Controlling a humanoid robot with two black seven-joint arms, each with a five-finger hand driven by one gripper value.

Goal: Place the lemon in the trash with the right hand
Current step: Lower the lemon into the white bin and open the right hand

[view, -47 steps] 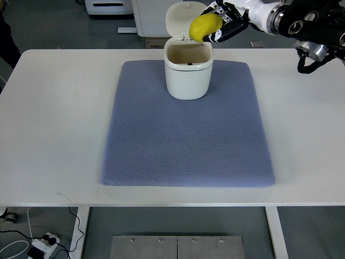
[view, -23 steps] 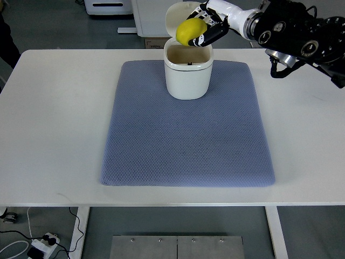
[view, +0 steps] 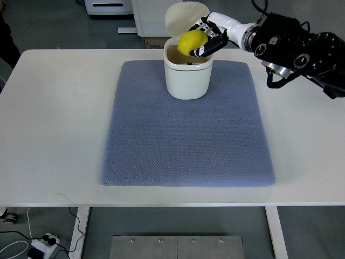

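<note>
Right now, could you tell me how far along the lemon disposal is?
Done: the bin's lid is open and the right hand has the lemon in its grasp. In hand: the lemon sits over the opening of the bin, level with its rim. Left: letting go so it drops inside, then pulling the arm away. The left hand is out of view.

My right hand [view: 207, 36] has black fingers [view: 211, 46] with pale segments along them, joined to a smooth white wrist cuff. Behind that a silver ring leads into my forearm [view: 294, 47], a bulky black casing set with round grey-rimmed discs that might be bolt caps or joint covers. A thin black cable loops off its underside and another rises from the top.
</note>
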